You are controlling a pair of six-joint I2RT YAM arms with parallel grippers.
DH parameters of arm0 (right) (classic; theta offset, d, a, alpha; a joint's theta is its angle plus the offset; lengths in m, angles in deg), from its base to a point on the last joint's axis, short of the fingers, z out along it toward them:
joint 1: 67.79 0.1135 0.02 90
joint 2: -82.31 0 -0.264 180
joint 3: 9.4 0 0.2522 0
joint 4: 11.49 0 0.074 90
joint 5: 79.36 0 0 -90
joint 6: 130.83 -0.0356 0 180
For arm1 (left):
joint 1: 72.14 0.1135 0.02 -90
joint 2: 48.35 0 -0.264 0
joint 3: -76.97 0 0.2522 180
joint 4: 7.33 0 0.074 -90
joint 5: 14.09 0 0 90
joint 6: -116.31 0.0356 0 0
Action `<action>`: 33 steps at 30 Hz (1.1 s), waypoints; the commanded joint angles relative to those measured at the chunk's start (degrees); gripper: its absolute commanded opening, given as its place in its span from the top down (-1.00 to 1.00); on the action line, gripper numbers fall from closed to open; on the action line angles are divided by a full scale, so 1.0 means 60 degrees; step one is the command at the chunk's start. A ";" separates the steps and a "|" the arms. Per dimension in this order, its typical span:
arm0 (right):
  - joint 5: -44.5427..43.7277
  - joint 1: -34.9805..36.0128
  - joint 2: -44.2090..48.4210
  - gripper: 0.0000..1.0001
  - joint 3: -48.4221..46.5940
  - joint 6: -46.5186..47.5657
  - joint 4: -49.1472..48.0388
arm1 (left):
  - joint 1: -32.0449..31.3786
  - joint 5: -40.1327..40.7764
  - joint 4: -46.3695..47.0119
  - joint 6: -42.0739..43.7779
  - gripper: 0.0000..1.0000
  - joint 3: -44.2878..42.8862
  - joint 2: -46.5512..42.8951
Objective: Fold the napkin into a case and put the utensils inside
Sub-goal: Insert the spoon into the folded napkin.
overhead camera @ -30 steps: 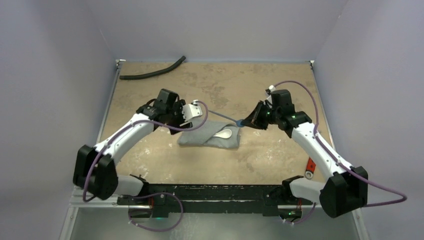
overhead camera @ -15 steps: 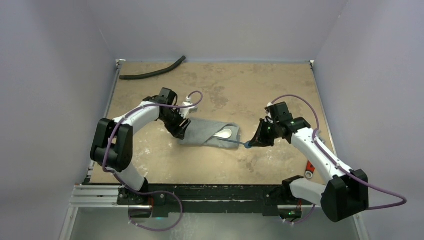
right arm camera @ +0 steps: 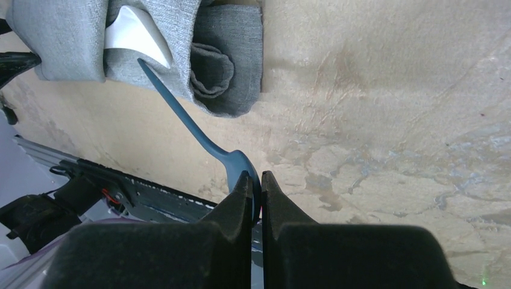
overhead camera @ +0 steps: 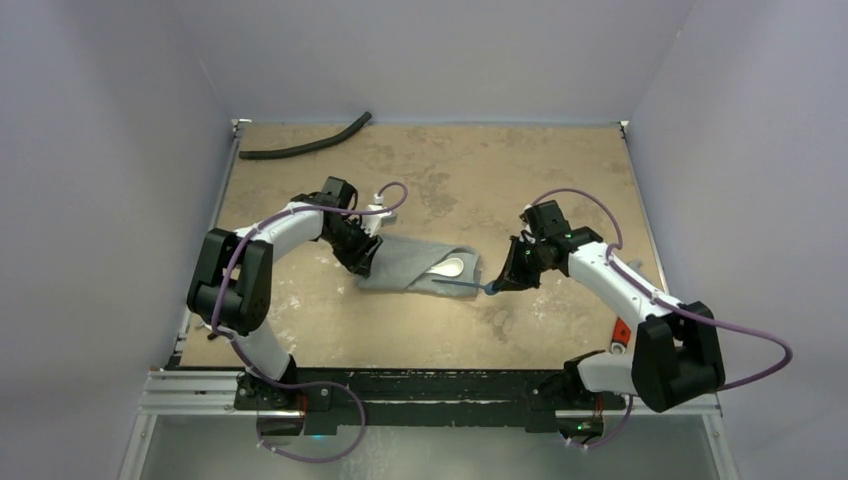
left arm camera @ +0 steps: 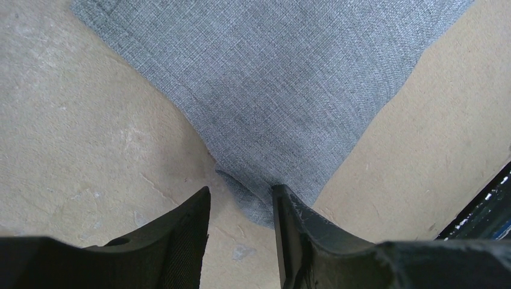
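The grey napkin (overhead camera: pixel 410 265) lies folded as a flat case at the table's middle, with a rolled fold at its right end (right arm camera: pixel 220 66). A white spoon (overhead camera: pixel 449 267) (right arm camera: pixel 135 36) sticks out of its open right side. My right gripper (overhead camera: pixel 498 283) (right arm camera: pixel 256 177) is shut on the round end of the blue utensil (overhead camera: pixel 465 286) (right arm camera: pixel 181 117). That utensil's thin handle reaches into the case mouth beside the spoon. My left gripper (overhead camera: pixel 362 258) (left arm camera: pixel 241 198) is low over the napkin's left corner (left arm camera: pixel 259 198). Its jaws stand apart with the corner lying between them.
A black curved hose (overhead camera: pixel 305 145) lies at the far left edge. A red-handled wrench (overhead camera: pixel 620 335) rests near the right arm's lower link. The dark front rail (overhead camera: pixel 420 385) runs along the near edge, close below the right gripper.
My left gripper dropped from above the case to its left corner, and its jaws narrowed. My right gripper came nearer and lower, bringing the blue utensil's handle into the case mouth.
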 commanded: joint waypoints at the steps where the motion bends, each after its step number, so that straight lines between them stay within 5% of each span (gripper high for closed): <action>1: -0.0148 0.0351 -0.0211 1.00 -0.0488 -0.0048 -0.0440 | 0.0054 -0.0234 0.0293 -0.0078 0.19 -0.0064 -0.0020; 33: -0.0766 0.2734 -0.2850 1.00 -0.1668 -0.1839 -0.3094 | 0.0033 -0.0688 -0.0173 0.0243 0.34 0.0014 0.0150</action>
